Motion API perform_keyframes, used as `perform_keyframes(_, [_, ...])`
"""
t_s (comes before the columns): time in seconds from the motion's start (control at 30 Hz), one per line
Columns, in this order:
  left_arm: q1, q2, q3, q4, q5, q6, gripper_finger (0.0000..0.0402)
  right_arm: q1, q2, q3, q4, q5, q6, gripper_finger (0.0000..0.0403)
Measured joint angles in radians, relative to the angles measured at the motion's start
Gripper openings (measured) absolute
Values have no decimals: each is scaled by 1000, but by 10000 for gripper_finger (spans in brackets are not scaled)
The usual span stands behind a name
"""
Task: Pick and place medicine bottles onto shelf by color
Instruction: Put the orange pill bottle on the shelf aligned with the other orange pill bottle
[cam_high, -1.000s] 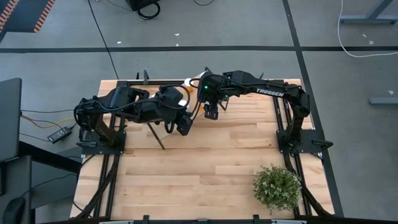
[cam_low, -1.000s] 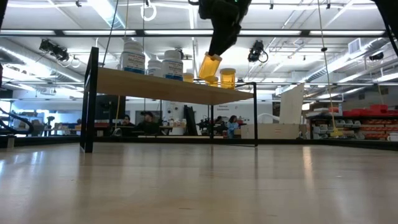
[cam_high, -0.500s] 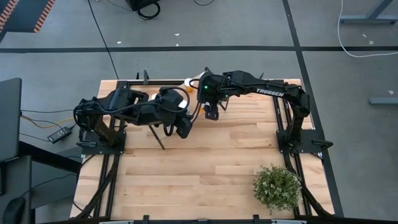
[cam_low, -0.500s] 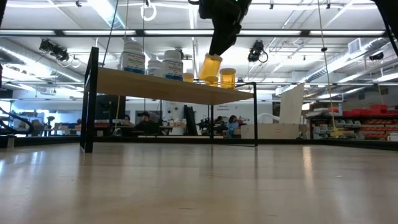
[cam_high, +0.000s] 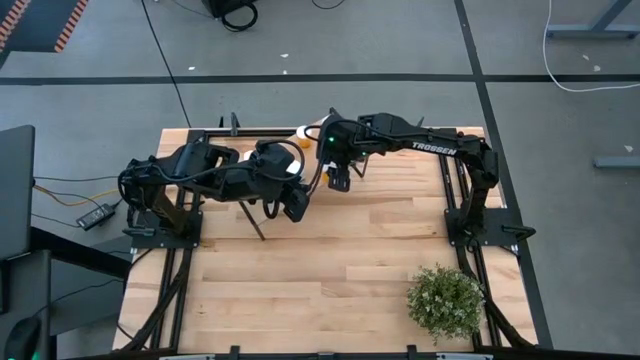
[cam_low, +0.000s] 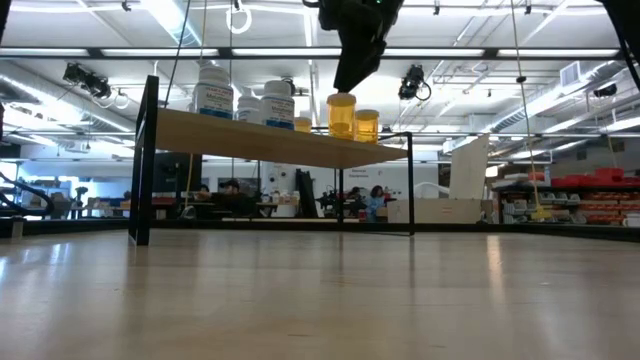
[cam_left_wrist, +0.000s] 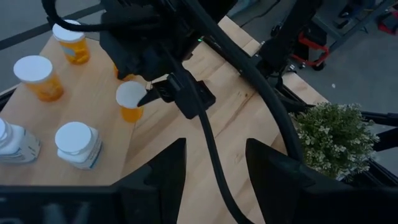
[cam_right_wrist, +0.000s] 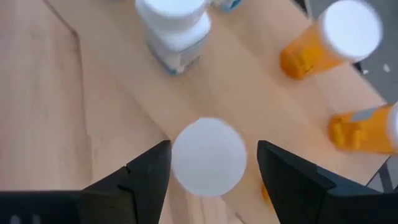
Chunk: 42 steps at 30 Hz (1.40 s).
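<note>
The shelf (cam_low: 270, 141) is a slanted light-wood board on a black frame at the table's far side. On it an orange medicine bottle (cam_low: 341, 113) stands upright on its base. My right gripper (cam_right_wrist: 211, 158) hangs open just above this bottle, one finger on either side of its white cap (cam_right_wrist: 208, 155). More orange bottles (cam_left_wrist: 37, 78) (cam_right_wrist: 329, 37) and white bottles (cam_left_wrist: 78, 143) (cam_low: 213, 90) also stand on the board. My left gripper (cam_left_wrist: 214, 162) hovers open near the shelf's front edge with nothing between its fingers.
A green potted plant (cam_high: 445, 303) sits at the table's near right corner. Black frame posts (cam_low: 146, 160) carry the shelf at its ends. Bare tabletop (cam_high: 330, 260) stretches between the shelf and the table's near edge.
The orange bottle under my right gripper leaned over a second ago. It has now tipped upright and stands on the shelf. Both arms have kept their places.
</note>
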Motion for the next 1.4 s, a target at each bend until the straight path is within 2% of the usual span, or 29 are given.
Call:
perform_keyframes(0.37, [-5, 0, 0, 0, 0, -5, 174, -11, 0, 0, 88, 23, -14, 245])
perform_keyframes(0.53, [-9, 0, 0, 0, 0, 3, 174, -11, 0, 45, 43, 23, 14, 245])
perform_keyframes(0.8, [3, 0, 0, -6, -35, 127, 174, -11, -2, 131, -109, 38, 57, 245])
perform_keyframes(1.03, [101, 3, 0, -66, -50, 239, 181, -19, -2, 202, -240, 64, 117, 245])
perform_keyframes(1.23, [203, -2, 0, -86, -34, 332, 217, -54, -32, 294, -291, 82, 135, 245])
perform_keyframes(1.4, [256, -21, 0, 30, 27, 443, 248, -106, -96, 342, -278, 141, 138, 245])
